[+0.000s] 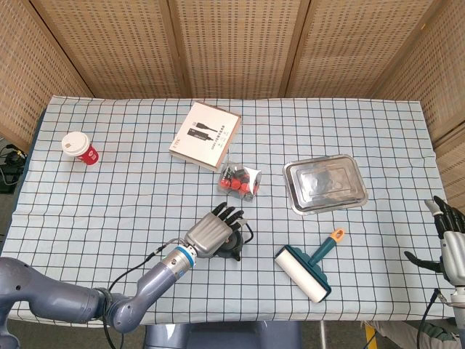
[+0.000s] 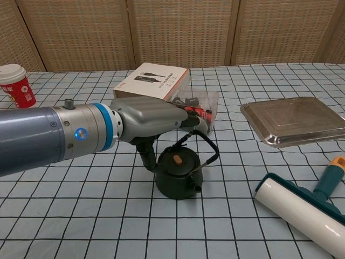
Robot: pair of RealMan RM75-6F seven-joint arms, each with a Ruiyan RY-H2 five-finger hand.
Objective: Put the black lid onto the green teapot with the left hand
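The black lid (image 2: 177, 161) sits on top of the green teapot (image 2: 178, 179), its small brown knob pointing up. The teapot stands on the checked tablecloth (image 1: 109, 189) near the front edge of the table, a little left of centre, and its dark wire handle (image 2: 207, 144) arches up over the lid.

The left hand (image 2: 152, 121) hovers flat just above and to the left of the teapot, palm down, with the fingers (image 1: 231, 214) stretched forward and slightly apart over the handle. It holds nothing. In the chest view the thumb hangs down beside the left side of the pot; whether it touches the pot cannot be told. In the head view the same hand covers most of the teapot, leaving only its right side and the handle showing.

The right hand (image 1: 449, 240) is at the far right edge of the head view, off the table, with the fingers spread and nothing in them.

Just behind the teapot lies a clear bag of red and black pieces (image 1: 240, 179), and behind that a flat white and brown box (image 1: 205, 135). A red paper cup with a white lid (image 1: 79, 147) stands at the far left. A clear plastic container lies to the right, and a lint roller with a teal and orange handle (image 1: 308, 266) lies near the front, right of the teapot.
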